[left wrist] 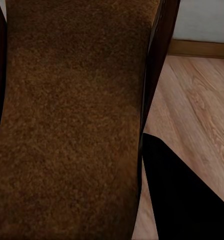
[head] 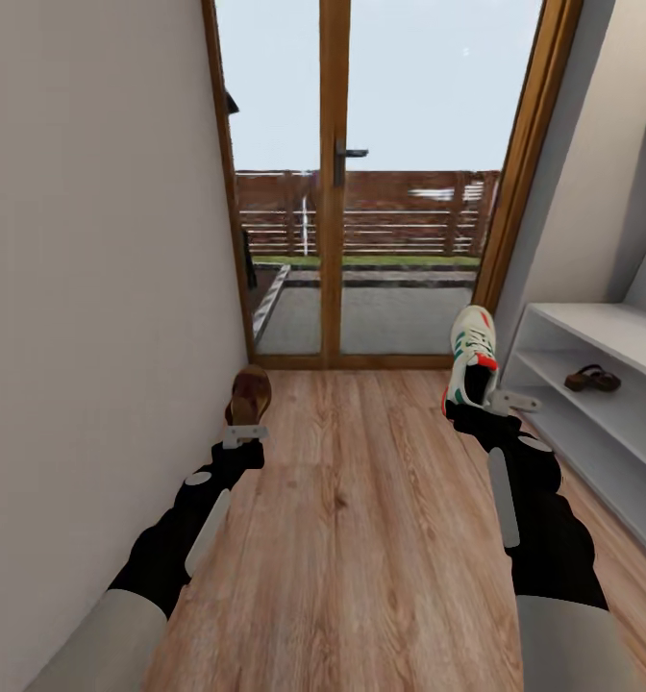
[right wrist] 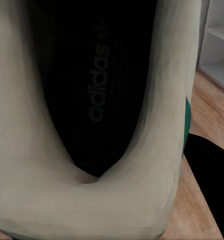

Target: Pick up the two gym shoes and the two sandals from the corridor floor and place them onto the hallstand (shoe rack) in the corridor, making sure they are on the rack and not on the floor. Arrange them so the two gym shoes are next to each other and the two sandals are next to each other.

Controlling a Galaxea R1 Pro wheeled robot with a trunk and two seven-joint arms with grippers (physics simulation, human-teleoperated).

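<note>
Head view looks down a narrow corridor toward a glazed wooden door (head: 337, 183) at the far end, with both arms reaching forward over the corridor floor (head: 361, 519). The left gripper (head: 243, 431) pinches a dark-brown sandal (head: 250, 393) close to the left wall (head: 92, 288), lifted off the planks; the left wrist view shows that sandal's brown insole (left wrist: 72, 125) running between two dark fingers (left wrist: 159, 55) pressed to its sides. The right gripper (head: 496, 402) pinches a white gym shoe (head: 473, 360) with teal stripes and an orange-red patch, held above the floor with its toe pointing to the far end; the right wrist view looks into its dark inside (right wrist: 99, 85), but the fingers themselves cannot be made out there. On the right stands the white hallstand (head: 592, 384), and the other sandal (head: 592, 379) lies on its middle shelf, well apart from both grippers
</note>
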